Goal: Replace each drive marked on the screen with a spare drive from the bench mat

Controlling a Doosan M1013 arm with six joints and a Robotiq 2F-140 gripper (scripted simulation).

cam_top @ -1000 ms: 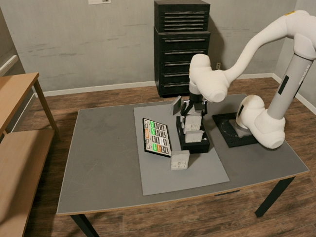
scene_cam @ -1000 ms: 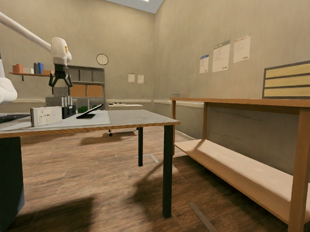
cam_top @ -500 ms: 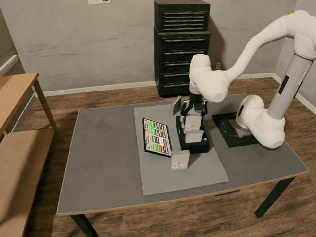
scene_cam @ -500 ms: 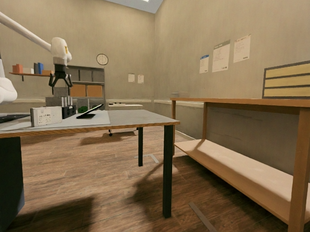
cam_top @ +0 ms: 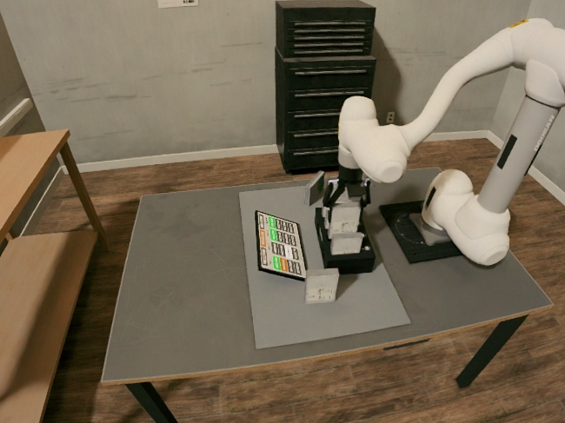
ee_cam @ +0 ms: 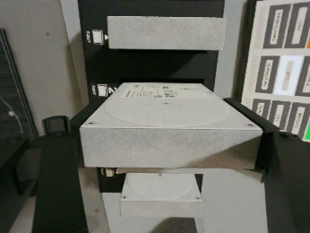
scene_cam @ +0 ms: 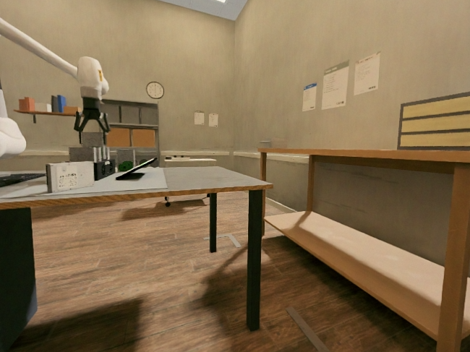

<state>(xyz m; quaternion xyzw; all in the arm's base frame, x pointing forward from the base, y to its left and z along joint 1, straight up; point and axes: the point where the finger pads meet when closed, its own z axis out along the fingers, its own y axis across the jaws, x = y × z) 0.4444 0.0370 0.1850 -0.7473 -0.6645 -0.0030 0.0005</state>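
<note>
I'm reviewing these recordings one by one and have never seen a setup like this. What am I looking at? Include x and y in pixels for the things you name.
The machine is a white jointed robot arm (cam_top: 508, 164) (scene_cam: 35, 46) on a bench. Its black hand (cam_top: 347, 204) (scene_cam: 92, 137) (ee_cam: 165, 111) grips a flat grey drive (ee_cam: 170, 148) by two opposite edges, over the black dock (cam_top: 348, 265) (scene_cam: 105, 168) (ee_cam: 150, 64), where more drives stand upright.

One picture looks down over the bench, one looks across it from about bench height, and one looks from the wrist past the fingers.

On the grey mat (cam_top: 325, 327) (scene_cam: 156, 178) stand the dock, a tilted screen (cam_top: 281, 247) (scene_cam: 137, 168) (ee_cam: 273, 51) with green and orange cells, and loose drives, one (cam_top: 322, 287) (scene_cam: 72, 176) nearest the mat's front edge.
</note>
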